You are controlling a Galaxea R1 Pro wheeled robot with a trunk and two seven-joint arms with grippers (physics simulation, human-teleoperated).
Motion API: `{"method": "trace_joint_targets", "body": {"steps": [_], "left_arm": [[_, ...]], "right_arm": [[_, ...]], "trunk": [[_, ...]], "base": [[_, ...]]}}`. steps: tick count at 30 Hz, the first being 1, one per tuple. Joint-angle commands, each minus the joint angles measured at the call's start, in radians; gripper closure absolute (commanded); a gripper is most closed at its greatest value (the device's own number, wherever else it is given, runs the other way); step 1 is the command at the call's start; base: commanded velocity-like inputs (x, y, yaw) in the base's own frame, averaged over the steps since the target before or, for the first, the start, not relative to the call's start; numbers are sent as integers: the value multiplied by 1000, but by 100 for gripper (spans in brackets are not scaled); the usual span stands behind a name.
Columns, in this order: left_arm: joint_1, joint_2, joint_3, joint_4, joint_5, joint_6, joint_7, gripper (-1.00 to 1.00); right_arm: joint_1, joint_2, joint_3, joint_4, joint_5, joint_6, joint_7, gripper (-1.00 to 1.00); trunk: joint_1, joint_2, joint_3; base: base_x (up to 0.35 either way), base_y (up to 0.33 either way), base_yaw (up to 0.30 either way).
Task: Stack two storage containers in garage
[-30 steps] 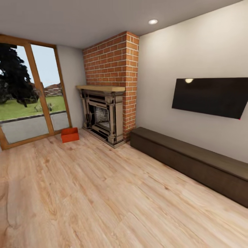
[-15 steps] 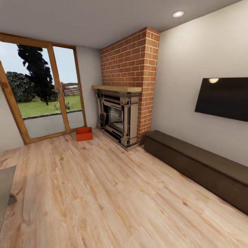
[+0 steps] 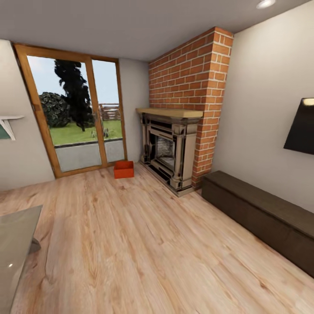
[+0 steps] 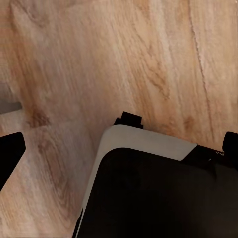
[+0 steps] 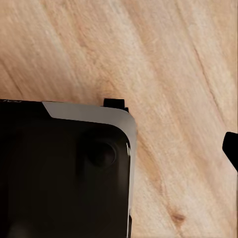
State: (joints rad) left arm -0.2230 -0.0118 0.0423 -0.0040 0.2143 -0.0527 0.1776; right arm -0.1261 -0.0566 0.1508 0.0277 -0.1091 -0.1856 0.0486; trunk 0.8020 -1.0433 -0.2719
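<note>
One orange-red storage container [image 3: 124, 169] rests on the light wood plank floor [image 3: 131, 244] of the living room, far ahead, between the wood-framed glass doors [image 3: 78, 117] and the brick fireplace [image 3: 172, 152]. It is upright and nothing touches it. In the left wrist view, my left gripper [image 4: 119, 146] is open over the plank floor, a dark fingertip [image 4: 10, 151] at each side edge and my dark base below. In the right wrist view, my right gripper [image 5: 119, 148] also looks open and holds nothing, with one fingertip [image 5: 231, 148] at the picture's edge.
A long dark low bench [image 3: 261, 213] runs along the right wall under a black wall screen [image 3: 302, 131]. A glass table corner [image 3: 15, 244] juts in at the lower left. Open plank floor lies between me and the container.
The head view has swung left, so the doors, fireplace and container sit further right in the picture. The glass table corner has come into view. The container itself has not moved.
</note>
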Motion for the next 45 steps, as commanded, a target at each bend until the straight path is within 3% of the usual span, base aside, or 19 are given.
{"method": "trace_joint_targets", "body": {"steps": [1,25,45], "left_arm": [[-1,0,4,1,4,-4,2,-100],[-1,0,4,1,4,-4,2,-100],[-1,0,4,1,4,-4,2,-100]], "right_arm": [[-1,0,7,3,-11,-6,5,-100],[-1,0,7,3,-11,-6,5,-100],[-1,1,9,3,-11,-4,5,-100]], "trunk": [[1,-1,-1],[1,-1,-1],[1,-1,-1]], "base": [[322,0,270],[322,0,263],[322,0,15]]}}
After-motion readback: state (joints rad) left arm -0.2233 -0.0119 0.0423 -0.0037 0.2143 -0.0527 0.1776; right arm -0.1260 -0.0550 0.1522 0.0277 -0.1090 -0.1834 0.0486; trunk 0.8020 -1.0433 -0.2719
